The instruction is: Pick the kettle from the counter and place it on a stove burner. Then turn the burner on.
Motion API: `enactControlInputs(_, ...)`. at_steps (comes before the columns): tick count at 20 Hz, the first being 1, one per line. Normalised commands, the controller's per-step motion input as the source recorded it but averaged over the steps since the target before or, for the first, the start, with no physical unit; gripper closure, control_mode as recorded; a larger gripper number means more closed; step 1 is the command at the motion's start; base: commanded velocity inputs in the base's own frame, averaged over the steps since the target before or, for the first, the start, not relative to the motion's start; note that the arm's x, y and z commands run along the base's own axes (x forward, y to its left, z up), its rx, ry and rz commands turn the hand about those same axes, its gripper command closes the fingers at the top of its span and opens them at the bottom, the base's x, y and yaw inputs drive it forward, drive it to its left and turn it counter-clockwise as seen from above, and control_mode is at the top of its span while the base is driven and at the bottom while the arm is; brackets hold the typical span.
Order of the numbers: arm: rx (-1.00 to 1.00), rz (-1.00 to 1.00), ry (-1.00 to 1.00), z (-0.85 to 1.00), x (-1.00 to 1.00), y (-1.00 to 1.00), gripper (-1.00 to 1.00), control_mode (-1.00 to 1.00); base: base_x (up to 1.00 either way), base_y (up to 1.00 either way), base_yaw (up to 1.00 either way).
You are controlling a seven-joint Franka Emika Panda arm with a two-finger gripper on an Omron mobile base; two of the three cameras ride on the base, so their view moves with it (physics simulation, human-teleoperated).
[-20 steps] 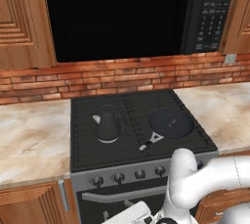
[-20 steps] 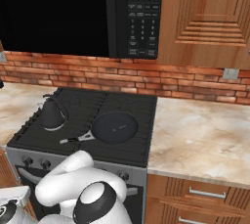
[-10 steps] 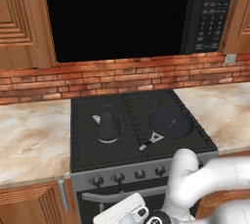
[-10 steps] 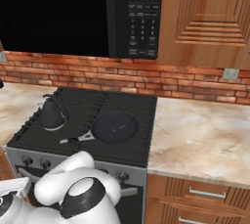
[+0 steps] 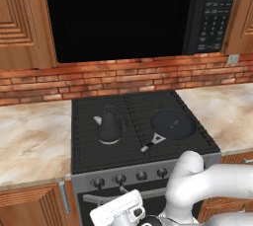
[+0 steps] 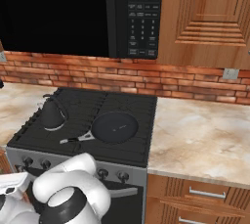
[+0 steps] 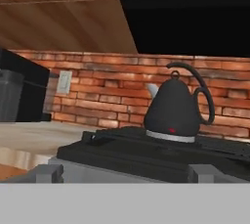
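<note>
Kettle [image 5: 109,126] sits upright on the stove burner [image 5: 101,143], front-left grate, beside the pan [image 5: 172,124]. Pincer [image 5: 118,212] hangs low before the stove front; kettle lies above and beyond it, knobs [image 5: 120,178] just ahead. Pincer opening: cannot tell.

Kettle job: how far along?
Done: kettle sits upright on the front-left stove burner, off the counter, beside the pan. In hand: arm is low in front of the stove, near the knobs. Left: turning the burner on.
</note>
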Motion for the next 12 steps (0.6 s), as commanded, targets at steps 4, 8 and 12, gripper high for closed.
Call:
enactControlInputs(4, 0.03, -0.20, -0.06, -0.05, 0.05, 0.00, -1.00, -1.00, 0.00, 0.00, 0.00)
enactControlInputs(8, 0.00, -0.20, -0.02, -0.03, 0.11, 0.00, -1.00, -1.00, 0.00, 0.00, 0.00)
enactControlInputs(12, 0.00, -0.10, 0.00, 0.00, 0.04, 0.00, -1.00, -1.00, 0.00, 0.00, 0.00)
